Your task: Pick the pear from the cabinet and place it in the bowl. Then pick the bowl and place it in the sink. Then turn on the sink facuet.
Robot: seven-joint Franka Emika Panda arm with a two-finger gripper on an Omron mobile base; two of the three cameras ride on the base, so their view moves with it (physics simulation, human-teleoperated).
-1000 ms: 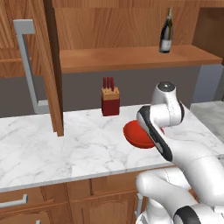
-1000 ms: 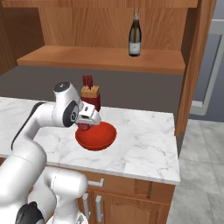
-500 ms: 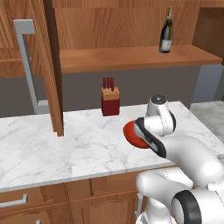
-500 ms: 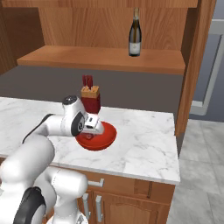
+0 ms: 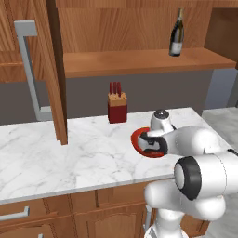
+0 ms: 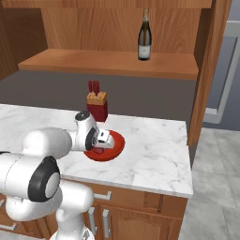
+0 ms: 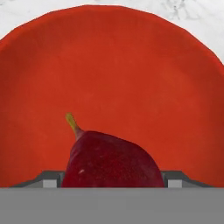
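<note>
I note that over the last second the arm has folded lower and the tool (image 6: 104,140) has come down from above the bowl (image 6: 114,149) into it, carrying the pear (image 7: 113,161). In the hand view the pear sits between the tool's sides, the jaws, as far as I can judge, closed on it. The first placement is therefore nearly done (release outstanding). The pear is dark red, glossy and faintly speckled, with a thin yellowish stem, tilted over the bowl's plain red interior. The bowl rests on the white marble surface (image 5: 69,153), near the knife block (image 5: 117,108).
</note>
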